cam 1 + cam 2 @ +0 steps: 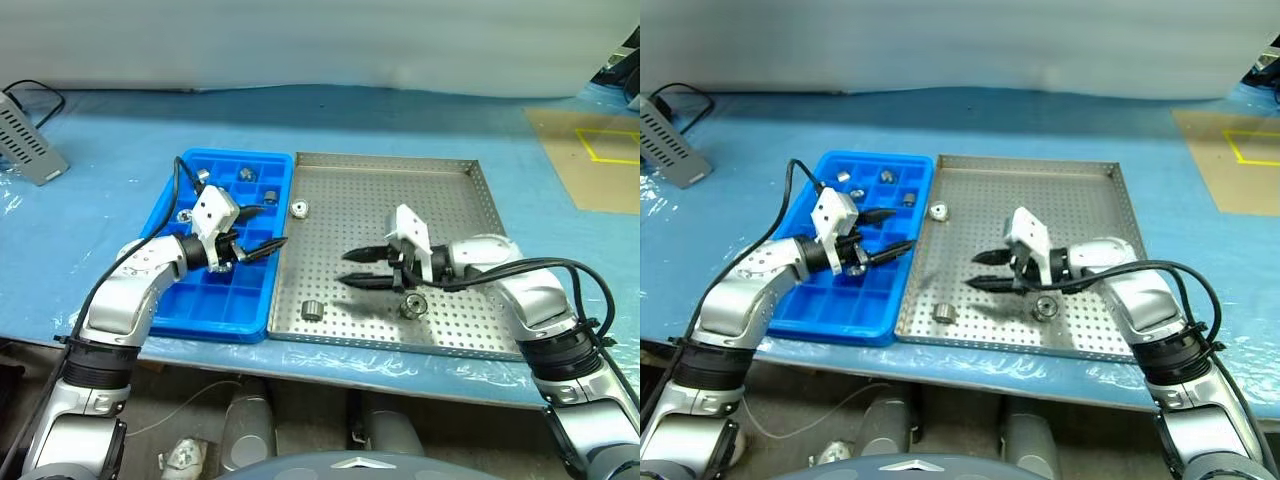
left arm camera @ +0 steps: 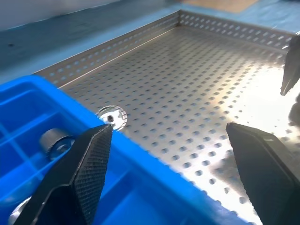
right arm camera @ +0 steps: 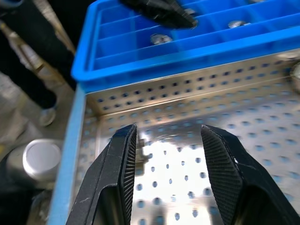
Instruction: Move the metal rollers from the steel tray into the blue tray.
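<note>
Three rollers left: one by the blue tray's edge (image 1: pixel 298 208), one near the front rim (image 1: pixel 312 310), one right under the right wrist (image 1: pixel 412 304), all loose on the steel tray (image 1: pixel 440 190).
Already sorted: a few metal rollers sit in the far compartments of the blue tray (image 1: pixel 215 318), e.g. (image 1: pixel 247 174).
Left pincer (image 1: pixel 262 248): released, nothing in it, hanging over the blue tray's inner edge and pointing toward the steel tray.
Right pincer (image 1: pixel 355 267): fingers apart, empty, low over the middle of the steel tray and pointing toward the blue one; the right wrist view shows bare perforated sheet between the pads.
Step in hand (my guess): right arm lining up on the front-rim roller, since that's roughly where it aims.
How to do it well: come down so the pads straddle the roller's round sides, not its flat ends, and squeeze only once it's centred.
Watch out: these things probably roll if nudged, and the low rim is close, so approach from above.
Drop-off: pick an unfilled cell and keep away from the left pincer moving there.
</note>
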